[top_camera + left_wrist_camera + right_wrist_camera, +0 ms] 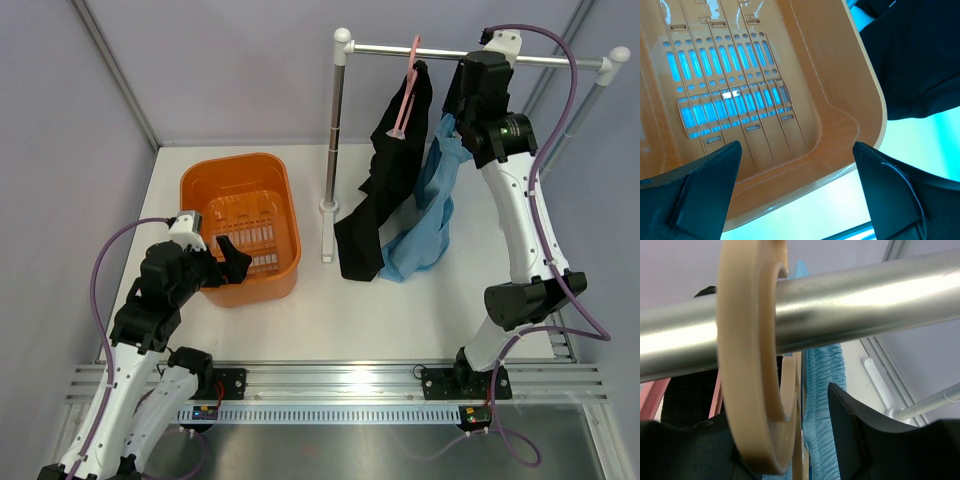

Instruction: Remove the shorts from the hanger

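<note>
Blue shorts [430, 210] hang from a beige hanger [750, 365] whose hook sits over the metal rail [480, 55]. My right gripper [465, 75] is up at the rail. In the right wrist view it [775, 435] is open, with the hook between its jaws and the shorts' elastic waistband [822, 390] just behind. A black garment [385, 190] hangs on a pink hanger [405, 100] to the left of the shorts. My left gripper [225, 262] is open and empty above the near side of the orange basket [292, 215].
The rack's left post [333, 150] stands between the basket and the garments; its right post [592, 110] is behind my right arm. In the left wrist view the basket's rim [875, 100] and the black garment [920, 55] show beyond the open gripper [797, 195].
</note>
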